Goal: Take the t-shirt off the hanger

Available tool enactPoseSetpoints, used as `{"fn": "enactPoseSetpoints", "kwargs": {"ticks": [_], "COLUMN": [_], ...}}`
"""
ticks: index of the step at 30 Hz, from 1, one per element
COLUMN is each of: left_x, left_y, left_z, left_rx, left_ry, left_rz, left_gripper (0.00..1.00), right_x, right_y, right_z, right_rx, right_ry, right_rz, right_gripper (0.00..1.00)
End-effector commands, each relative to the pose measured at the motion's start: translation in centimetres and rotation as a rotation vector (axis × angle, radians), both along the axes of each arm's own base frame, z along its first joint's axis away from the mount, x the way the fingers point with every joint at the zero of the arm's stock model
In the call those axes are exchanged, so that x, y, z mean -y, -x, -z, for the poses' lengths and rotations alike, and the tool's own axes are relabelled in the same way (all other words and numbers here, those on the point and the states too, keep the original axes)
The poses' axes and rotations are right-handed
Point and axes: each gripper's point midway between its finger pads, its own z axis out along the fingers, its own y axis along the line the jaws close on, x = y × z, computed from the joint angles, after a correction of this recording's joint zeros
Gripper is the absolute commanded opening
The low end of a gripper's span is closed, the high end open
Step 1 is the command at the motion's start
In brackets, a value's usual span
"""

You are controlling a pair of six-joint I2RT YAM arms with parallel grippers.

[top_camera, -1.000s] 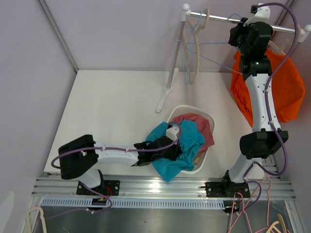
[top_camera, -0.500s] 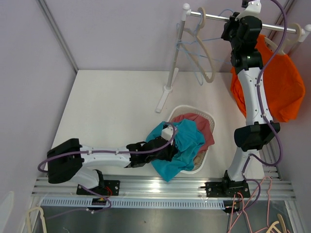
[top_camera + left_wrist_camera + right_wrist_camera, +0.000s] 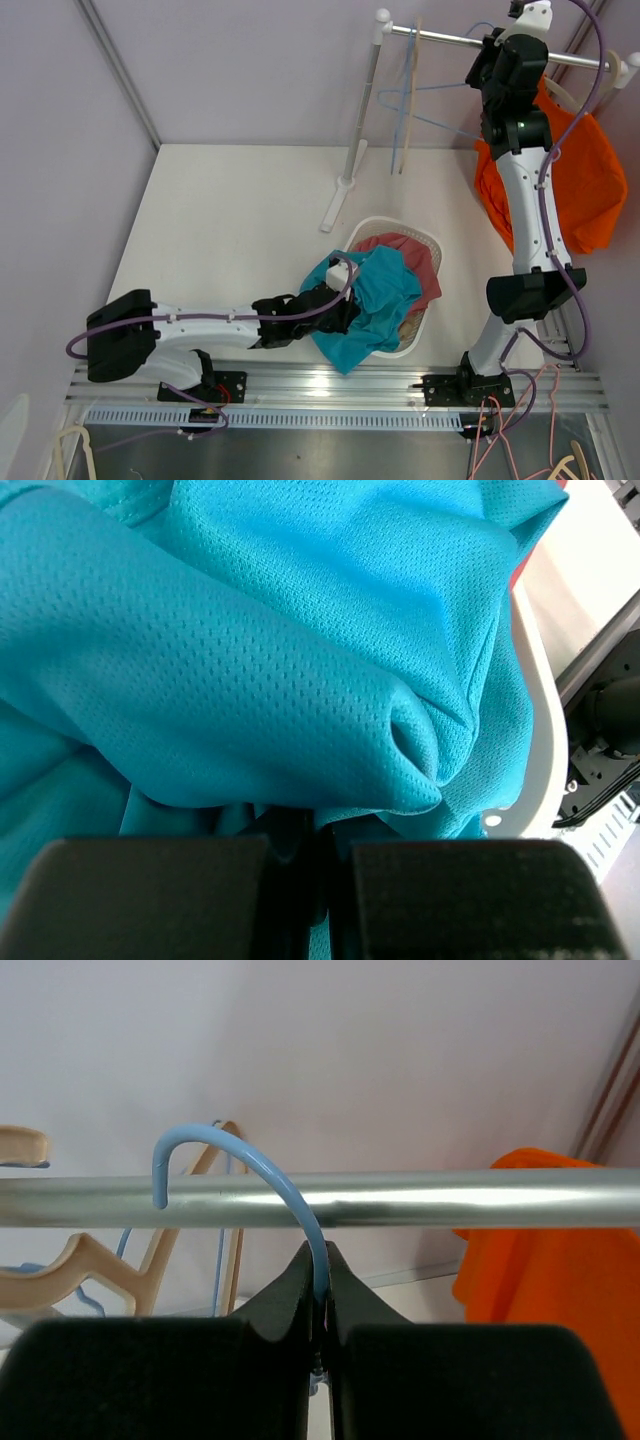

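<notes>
The teal t-shirt (image 3: 375,300) lies bunched in the white basket (image 3: 420,240), draped over its near rim. My left gripper (image 3: 335,305) is shut on a fold of it; in the left wrist view (image 3: 325,830) the teal mesh cloth (image 3: 300,650) fills the frame. My right gripper (image 3: 503,50) is up at the metal rail (image 3: 450,38), shut on the neck of the bare blue wire hanger (image 3: 425,90). In the right wrist view (image 3: 318,1295) its hook (image 3: 270,1175) is in front of the rail (image 3: 450,1198).
An orange t-shirt (image 3: 585,180) hangs at the rail's right end, also in the right wrist view (image 3: 520,1220). A wooden hanger (image 3: 410,90) hangs left of the blue one. A red garment (image 3: 415,255) lies in the basket. The rack's white post (image 3: 355,160) stands behind it.
My right arm moved only slightly at the rail with the blue hanger, and the hangers swung. My left arm drew back a little to the left, still gripping the teal shirt.
</notes>
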Motion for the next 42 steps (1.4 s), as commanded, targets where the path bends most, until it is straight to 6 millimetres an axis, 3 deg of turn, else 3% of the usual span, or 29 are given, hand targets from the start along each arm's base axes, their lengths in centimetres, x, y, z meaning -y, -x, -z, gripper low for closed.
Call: {"fn": "enactPoseSetpoints", "kwargs": {"ticks": [1,7,12,17,23,30,42], "left_x": [-0.4,-0.4,-0.1,-0.2,-0.5,-1.1,-1.7], "left_y": [0.1,0.4,0.7,0.9,1.0,1.1,1.2], "left_z": [-1.0,-1.0,-1.1,-1.0,-1.1,-0.9,-0.8], "left_rx": [0.027,0.026,0.021,0.024,0.028,0.03,0.031], "left_ry": [0.019,0.022,0.026,0.019,0.017,0.011,0.005], "left_rz": [-0.006,-0.002,0.003,0.004,-0.005,-0.014,-0.021], "left_gripper": [0.04,0.04,0.03,0.03,0.03,0.03,0.03], "right_x": [1.6,4.2,5.7,4.8,4.3,8.3,12.0], "right_y": [4.6,7.0,8.4,8.5,7.2,7.4,8.3], "right_z": [-5.9,-7.1,-6.7,-5.7,-3.4,-1.5,-2.4], "right_rx": [0.134,0.129,0.097,0.062,-0.004,-0.09,-0.058], "right_ry": [0.007,0.022,0.022,0.014,0.012,0.008,0.011], "right_rz": [0.045,0.104,0.134,0.067,0.047,0.283,0.512], "right_gripper": [0.0,0.0,0.0,0.0,0.0,0.0,0.0]}}
